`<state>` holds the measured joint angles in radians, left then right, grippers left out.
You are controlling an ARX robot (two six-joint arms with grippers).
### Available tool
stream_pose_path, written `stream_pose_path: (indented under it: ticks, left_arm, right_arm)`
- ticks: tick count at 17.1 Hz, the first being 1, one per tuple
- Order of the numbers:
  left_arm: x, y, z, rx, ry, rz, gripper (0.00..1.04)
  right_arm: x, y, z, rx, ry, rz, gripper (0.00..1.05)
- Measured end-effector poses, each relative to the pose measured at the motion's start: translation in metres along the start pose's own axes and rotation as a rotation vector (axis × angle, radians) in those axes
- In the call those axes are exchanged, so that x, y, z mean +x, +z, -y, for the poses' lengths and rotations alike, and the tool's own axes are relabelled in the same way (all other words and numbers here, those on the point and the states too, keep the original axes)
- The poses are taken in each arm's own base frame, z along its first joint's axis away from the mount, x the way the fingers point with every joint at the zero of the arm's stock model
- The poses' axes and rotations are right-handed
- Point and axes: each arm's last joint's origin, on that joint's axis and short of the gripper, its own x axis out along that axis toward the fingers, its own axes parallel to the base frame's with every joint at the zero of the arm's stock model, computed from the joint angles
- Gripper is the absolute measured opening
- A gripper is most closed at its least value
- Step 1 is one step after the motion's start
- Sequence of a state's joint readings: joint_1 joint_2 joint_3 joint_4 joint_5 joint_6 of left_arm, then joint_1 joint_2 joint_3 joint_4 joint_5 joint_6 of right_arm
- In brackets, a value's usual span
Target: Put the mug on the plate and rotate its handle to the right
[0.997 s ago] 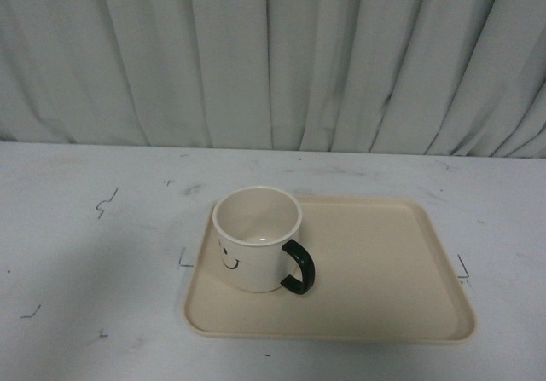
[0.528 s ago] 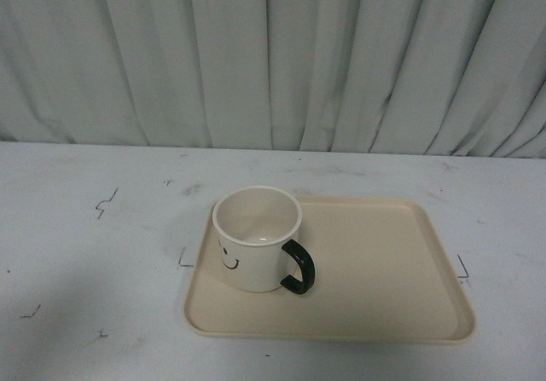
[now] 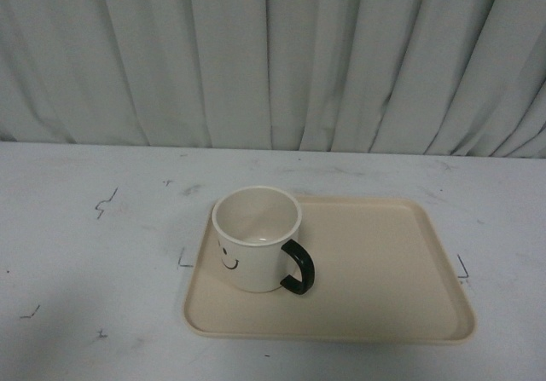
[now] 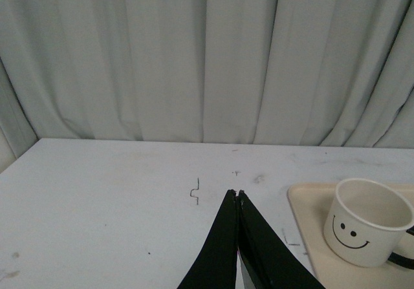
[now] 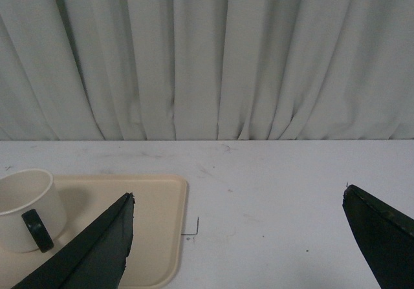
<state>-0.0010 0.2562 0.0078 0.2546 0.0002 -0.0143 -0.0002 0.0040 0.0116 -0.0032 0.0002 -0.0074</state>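
Found mug (image 3: 256,238) upright on plate (image 3: 384,266) with handle (image 3: 300,268) aimed front-right, left jaws together and right jaws apart, both clear; judged a slight rightward turn outstanding.

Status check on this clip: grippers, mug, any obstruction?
Left gripper shut, right gripper open, both off the mug. Mug upright on plate, handle front-right. Nothing blocking seen.

Pale grey-white pleated curtain (image 3: 273,57) hanging in vertical folds across the whole back, white tabletop (image 3: 94,253) meeting its lower edge, surface scuffed and smudged, small black corner marks (image 3: 106,202) drawn on it, soft even light, faint shadows
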Motion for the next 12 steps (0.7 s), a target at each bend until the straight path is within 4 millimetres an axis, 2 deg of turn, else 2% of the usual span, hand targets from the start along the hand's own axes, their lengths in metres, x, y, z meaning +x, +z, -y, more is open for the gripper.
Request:
stream_pose_path:
  ticks: [6, 8, 9, 12]
  left_arm:
    - [-0.006, 0.0, 0.0, 0.0, 0.0, 0.0, 0.02]
    - [-0.014, -0.006, 0.0, 0.0, 0.001, -0.044, 0.02]
    - [-0.016, -0.002, 0.0, 0.0, 0.0, 0.003, 0.02]
    - [-0.016, -0.004, 0.0, 0.0, 0.001, -0.013, 0.02]
  right_arm:
    - [0.0, 0.0, 0.0, 0.0, 0.0, 0.0, 0.98]
    - [0.0, 0.0, 0.0, 0.0, 0.0, 0.0, 0.98]
    - [0.0, 0.0, 0.0, 0.0, 0.0, -0.001, 0.98]
    - [0.0, 0.0, 0.0, 0.0, 0.0, 0.0, 0.98]
